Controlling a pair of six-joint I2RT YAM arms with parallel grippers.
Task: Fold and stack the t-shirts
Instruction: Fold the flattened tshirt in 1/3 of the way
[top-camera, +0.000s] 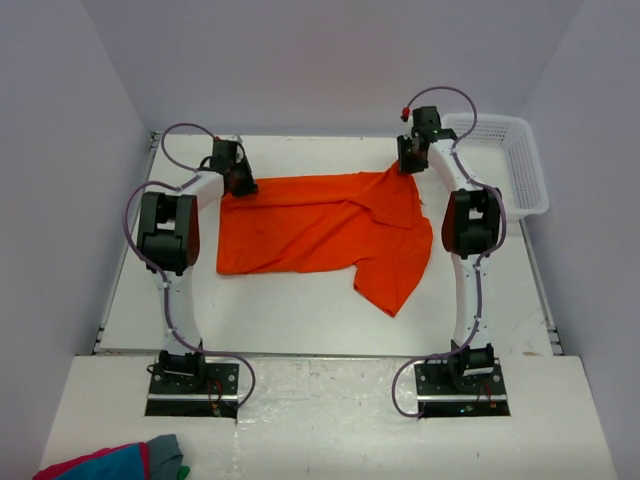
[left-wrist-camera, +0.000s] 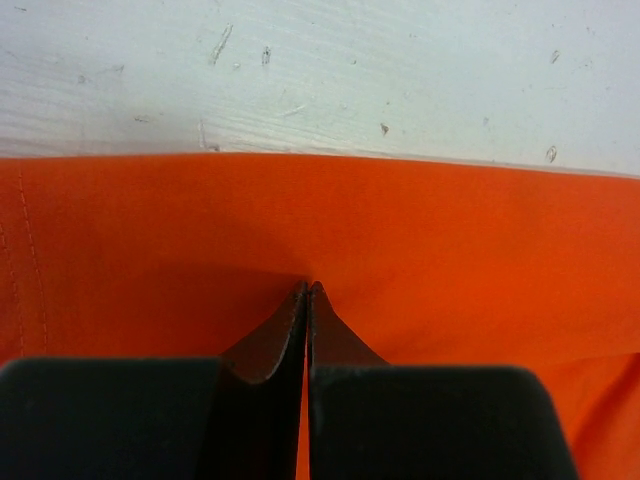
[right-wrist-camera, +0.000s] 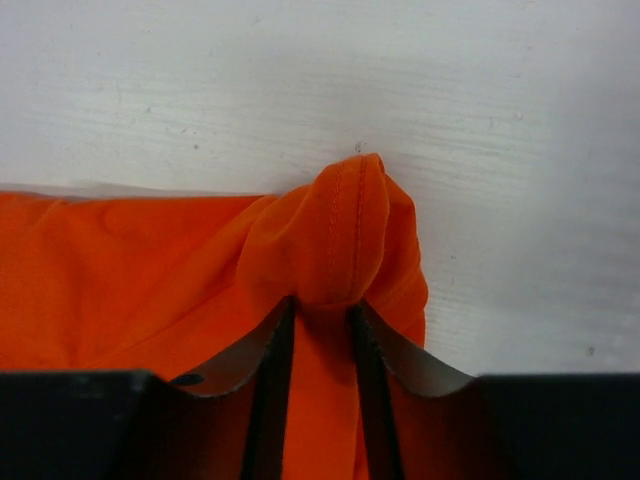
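Observation:
A bright orange t-shirt (top-camera: 320, 230) lies spread across the middle of the white table, with one part trailing toward the near right. My left gripper (top-camera: 240, 182) is at its far left corner. In the left wrist view its jaws (left-wrist-camera: 308, 288) are shut tip to tip on the flat cloth (left-wrist-camera: 450, 250), just inside the straight far edge. My right gripper (top-camera: 408, 165) is at the far right corner. There its jaws (right-wrist-camera: 320, 308) squeeze a bunched fold of stitched hem (right-wrist-camera: 345, 230), which bulges out past the fingertips.
A white plastic basket (top-camera: 510, 170) stands at the far right edge of the table, just right of the right arm. A red, blue and grey cloth bundle (top-camera: 115, 462) lies on the near ledge at the lower left. White walls close in the sides and back.

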